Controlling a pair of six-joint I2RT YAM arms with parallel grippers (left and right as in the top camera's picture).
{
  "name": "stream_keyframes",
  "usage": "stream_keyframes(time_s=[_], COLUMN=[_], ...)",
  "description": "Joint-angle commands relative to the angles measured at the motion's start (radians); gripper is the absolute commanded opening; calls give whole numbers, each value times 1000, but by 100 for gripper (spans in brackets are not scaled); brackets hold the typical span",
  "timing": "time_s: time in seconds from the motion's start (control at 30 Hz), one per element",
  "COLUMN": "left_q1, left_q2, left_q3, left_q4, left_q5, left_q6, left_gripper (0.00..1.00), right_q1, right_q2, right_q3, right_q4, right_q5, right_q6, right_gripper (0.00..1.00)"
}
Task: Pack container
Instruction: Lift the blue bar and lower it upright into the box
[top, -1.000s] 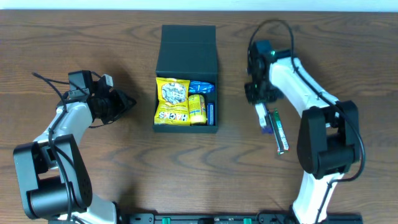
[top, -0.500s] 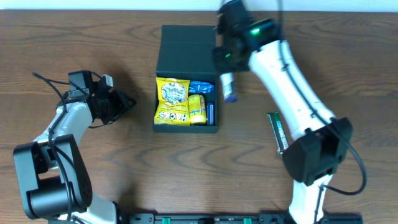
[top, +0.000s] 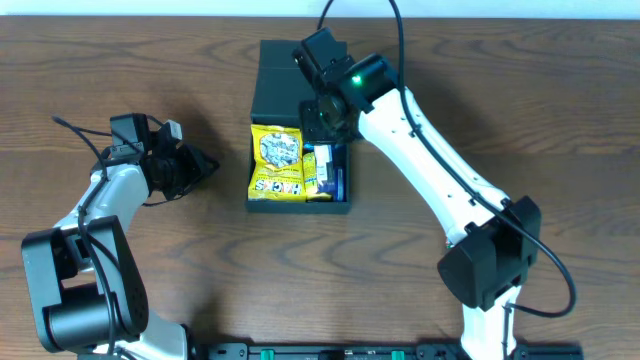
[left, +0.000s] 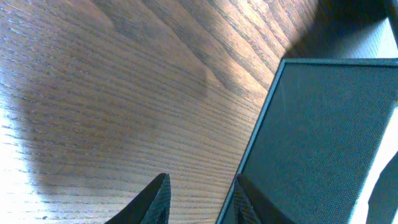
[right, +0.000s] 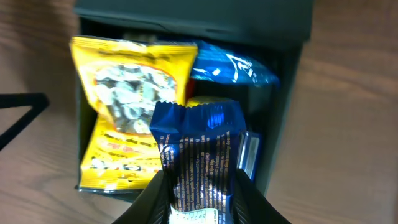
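Right tool (right: 198, 198), packet (right: 199, 152) now over container (top: 288, 75)

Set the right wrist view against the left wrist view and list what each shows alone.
Right wrist only: the right gripper shut on a dark blue packet, above a yellow snack bag and a blue wrapper in the container. Left wrist only: the left gripper, open and empty, beside that container's open lid. Both: the container and the wooden table.
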Motion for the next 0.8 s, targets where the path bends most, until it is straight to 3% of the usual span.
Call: stream_keyframes(time_s=[0.0,0.77], left_q1=[2,2], left_q2=[11,11], left_q3=[23,23], left_q4=[-3,-2], left_q5=[-13,-14], left_q6=[3,4], left_gripper=[34,34], right_q1=[4,-28], right_q2=[25,107], right_q3=[-20,-20], right_q4=[-8,9], right_q5=[35,151], right_q6=[73,43], right_gripper=[2,5])
